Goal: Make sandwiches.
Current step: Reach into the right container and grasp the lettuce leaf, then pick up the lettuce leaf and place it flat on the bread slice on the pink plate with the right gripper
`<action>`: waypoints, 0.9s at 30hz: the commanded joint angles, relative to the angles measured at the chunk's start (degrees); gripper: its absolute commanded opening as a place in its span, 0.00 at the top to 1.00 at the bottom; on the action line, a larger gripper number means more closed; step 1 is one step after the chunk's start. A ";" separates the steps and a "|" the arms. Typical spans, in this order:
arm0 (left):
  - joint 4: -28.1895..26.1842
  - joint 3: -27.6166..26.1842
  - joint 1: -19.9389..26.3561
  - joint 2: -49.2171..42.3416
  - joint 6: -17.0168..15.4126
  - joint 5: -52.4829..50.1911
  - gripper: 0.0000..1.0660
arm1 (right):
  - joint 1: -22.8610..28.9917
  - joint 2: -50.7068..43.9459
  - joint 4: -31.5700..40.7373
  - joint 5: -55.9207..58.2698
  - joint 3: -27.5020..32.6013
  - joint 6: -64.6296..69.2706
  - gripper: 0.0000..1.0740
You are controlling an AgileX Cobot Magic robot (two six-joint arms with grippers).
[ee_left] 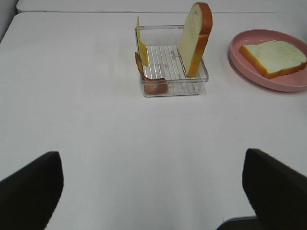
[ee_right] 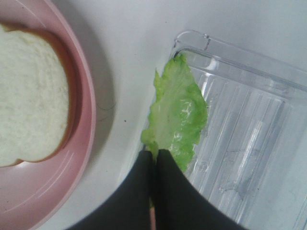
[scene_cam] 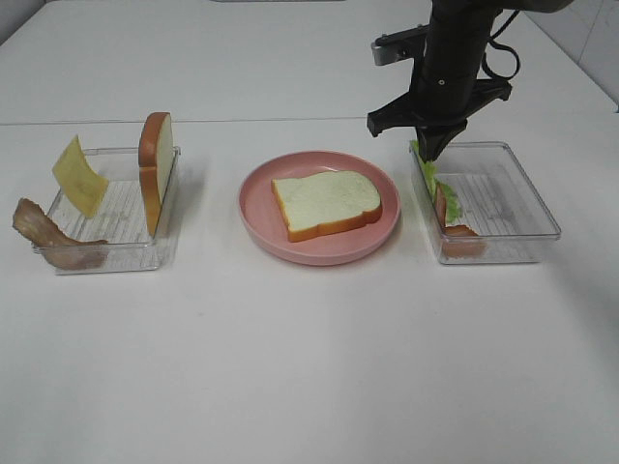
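Observation:
A white bread slice with orange-brown crust lies flat on the pink plate. My right gripper hangs over the left wall of the right clear tray. Its fingers are pressed together on the edge of the green lettuce leaf, which leans on that wall. A brown bacon strip lies in the same tray. The left tray holds an upright bread slice, a yellow cheese square and a bacon strip. My left gripper is open and empty, well short of the left tray.
The plate lies close to the right tray, with a narrow strip of white table between them. A table seam runs behind the trays. The right arm's dark body stands above the right tray's back left corner.

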 commanded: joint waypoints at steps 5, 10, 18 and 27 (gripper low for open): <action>-0.34 0.11 0.11 -0.74 -0.06 -0.23 0.13 | -0.11 -0.17 -1.03 0.80 -0.34 -0.11 1.00; -0.34 0.11 0.11 -0.74 -0.06 -0.23 0.13 | -0.11 -2.58 -2.35 1.38 -1.60 -0.11 1.00; -0.34 0.11 0.11 -0.74 -0.06 -0.23 0.13 | -0.06 -5.10 -2.98 6.13 -5.84 -1.49 1.00; -0.34 0.11 0.11 -0.74 -0.06 -0.23 0.13 | 0.11 -9.05 2.41 7.51 -6.88 -2.52 1.00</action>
